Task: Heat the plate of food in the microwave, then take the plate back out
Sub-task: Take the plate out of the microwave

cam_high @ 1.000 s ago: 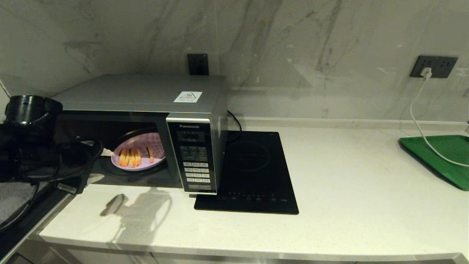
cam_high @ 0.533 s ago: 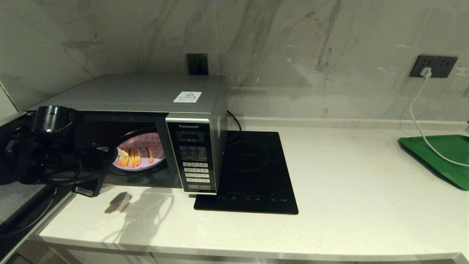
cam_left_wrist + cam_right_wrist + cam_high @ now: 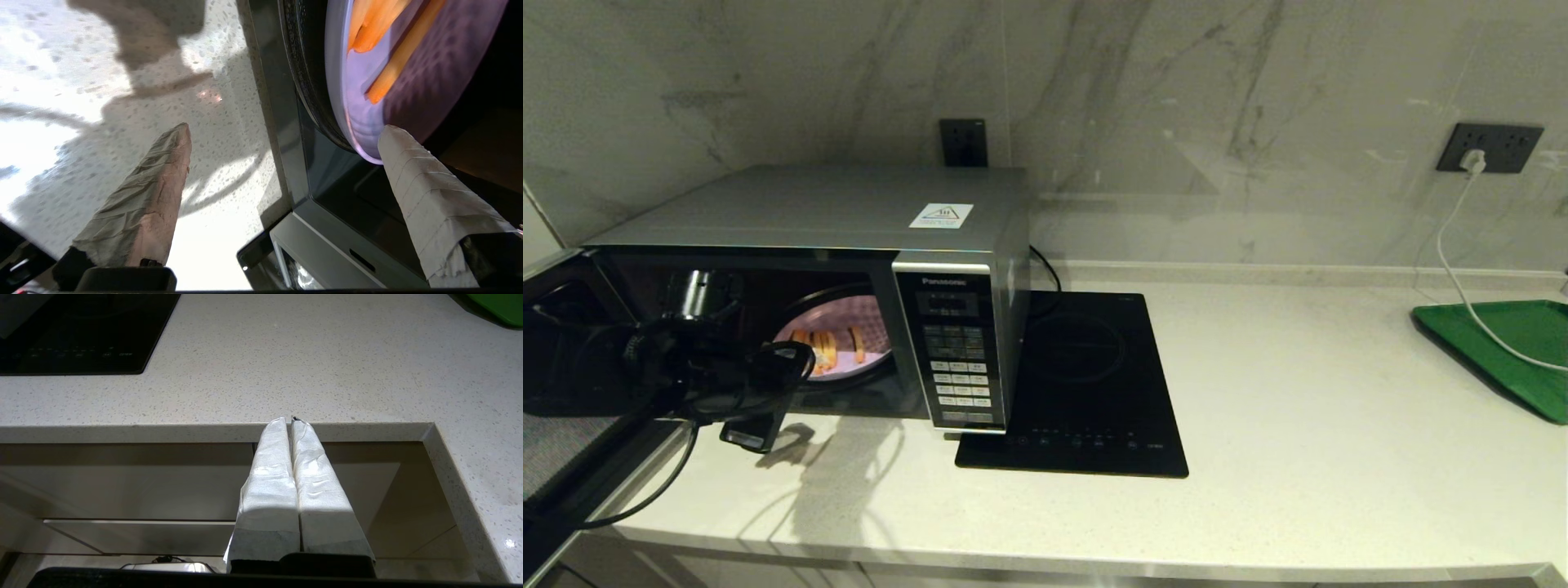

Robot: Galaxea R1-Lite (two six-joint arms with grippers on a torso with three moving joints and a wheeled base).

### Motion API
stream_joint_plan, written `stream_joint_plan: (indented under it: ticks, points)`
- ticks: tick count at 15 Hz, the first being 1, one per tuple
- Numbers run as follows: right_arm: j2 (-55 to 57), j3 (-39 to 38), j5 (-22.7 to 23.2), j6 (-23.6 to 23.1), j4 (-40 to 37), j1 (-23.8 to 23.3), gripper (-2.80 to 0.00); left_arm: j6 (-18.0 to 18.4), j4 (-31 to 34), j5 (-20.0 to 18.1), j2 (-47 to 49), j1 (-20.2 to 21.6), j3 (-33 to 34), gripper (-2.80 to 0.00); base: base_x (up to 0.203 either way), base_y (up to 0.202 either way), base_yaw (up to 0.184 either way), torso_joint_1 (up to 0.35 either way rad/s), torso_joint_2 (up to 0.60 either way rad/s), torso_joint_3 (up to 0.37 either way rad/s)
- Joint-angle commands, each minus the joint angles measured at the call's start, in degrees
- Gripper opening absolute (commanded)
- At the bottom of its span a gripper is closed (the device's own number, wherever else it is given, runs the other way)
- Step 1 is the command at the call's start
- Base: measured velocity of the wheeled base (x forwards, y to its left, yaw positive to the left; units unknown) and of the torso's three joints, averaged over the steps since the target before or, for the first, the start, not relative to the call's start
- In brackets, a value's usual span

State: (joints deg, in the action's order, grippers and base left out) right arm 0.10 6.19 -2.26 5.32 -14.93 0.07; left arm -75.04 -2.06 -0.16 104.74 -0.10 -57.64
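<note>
The microwave (image 3: 849, 208) stands at the counter's left with its door (image 3: 564, 367) swung open to the left. Inside, on the turntable, lies the lilac plate of food (image 3: 849, 347) with orange fries (image 3: 392, 61). My left gripper (image 3: 286, 127) is at the front left of the cavity, open, with nothing clamped between its jaws. One taped fingertip (image 3: 390, 136) is at the plate's (image 3: 367, 102) near rim; the other (image 3: 175, 147) hangs over the counter outside the microwave's front frame. The left arm (image 3: 727, 384) hides the plate's left part. My right gripper (image 3: 291, 418) is parked, shut, above the counter's front edge.
A black induction hob (image 3: 1086, 384) lies right beside the microwave. A green tray (image 3: 1511, 351) sits at the far right, with a white cable (image 3: 1454, 253) running onto it from a wall socket. Bare counter (image 3: 1298, 457) stretches between the hob and the tray.
The left arm has shifted right and lower across the microwave's opening, now hiding more of the plate. Its jaws have spread wide. The plate stays on the turntable.
</note>
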Motion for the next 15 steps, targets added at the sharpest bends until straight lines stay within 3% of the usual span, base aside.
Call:
stream_joint_plan:
  ticks: [1, 14, 15]
  points:
    - [-0.01, -0.04, -0.03, 0.04, -0.1, 0.01, -2.8, -0.1, -1.24, -0.02, 2.47, 0.01, -0.2, 0.0, 0.0, 0.0, 0.0, 0.0, 0.0, 0.0]
    - [-0.01, -0.04, -0.03, 0.04, -0.1, 0.01, -2.8, -0.1, -3.22, 0.32, 6.34, 0.1, -1.34, 0.0, 0.0, 0.0, 0.0, 0.0, 0.0, 0.0]
    - [-0.01, 0.04, -0.03, 0.04, -0.1, 0.01, -2.8, -0.06, -3.22, 0.33, 6.36, 0.1, -1.34, -2.8, 0.0, 0.0, 0.0, 0.0, 0.0, 0.0]
